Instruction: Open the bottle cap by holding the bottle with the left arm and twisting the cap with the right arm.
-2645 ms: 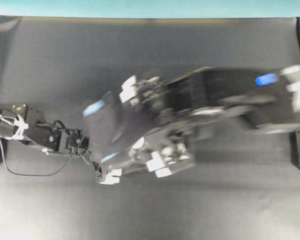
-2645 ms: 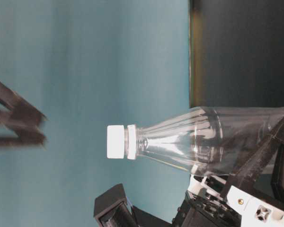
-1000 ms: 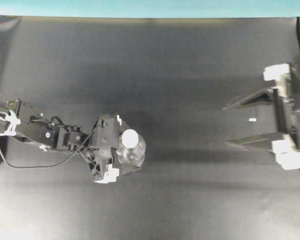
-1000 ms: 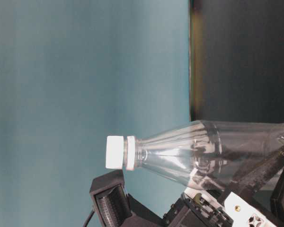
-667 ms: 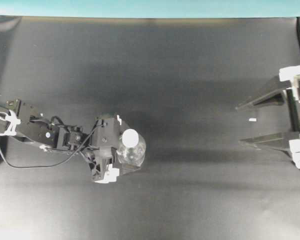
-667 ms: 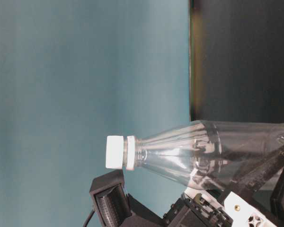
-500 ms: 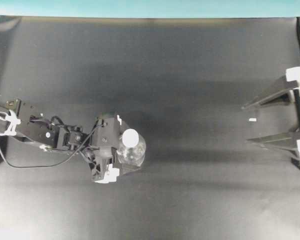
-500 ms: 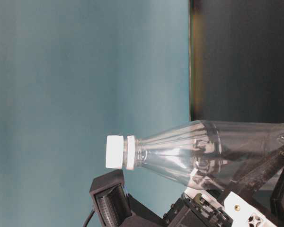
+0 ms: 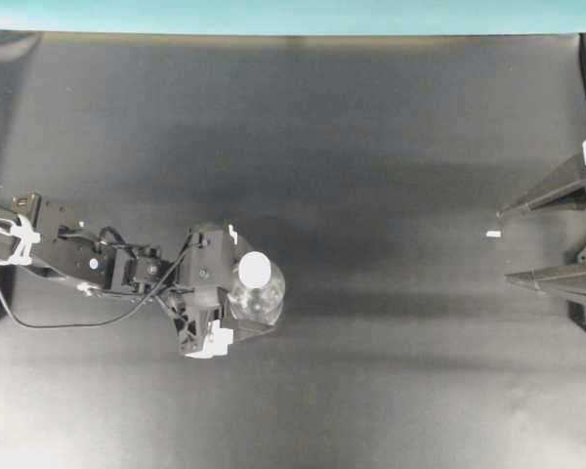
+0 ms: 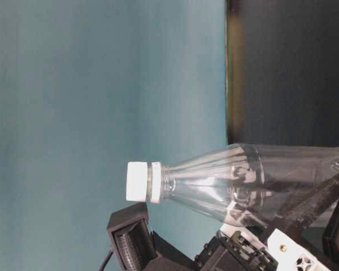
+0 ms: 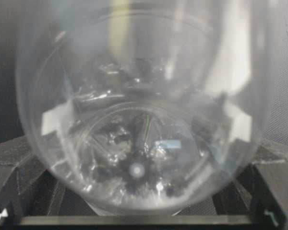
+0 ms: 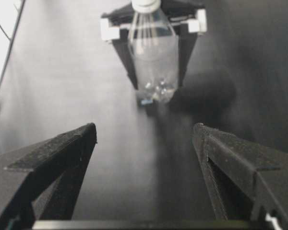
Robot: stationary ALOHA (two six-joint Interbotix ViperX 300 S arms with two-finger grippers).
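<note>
On the left of the overhead view, the left arm [image 9: 78, 262] lies low across the dark counter [image 9: 371, 147], its wires and white zip ties showing. Its pincer [image 9: 236, 293] stands spread wide, one finger on each side of the bottle [image 9: 257, 296]; the wrist view shows the clear body filling the space between the black fingers [image 11: 19, 167], but whether they press on it or only flank it cannot be told. The bottle stands upright near the middle-left of the counter, its bottle cap [image 9: 254, 268] on top, white and seated on the neck. A small white tape mark [image 9: 493, 234] lies far to the right. At the right edge, the right arm's pincer [image 9: 552, 242] stands wide open and holds nothing, well apart from the bottle.
</note>
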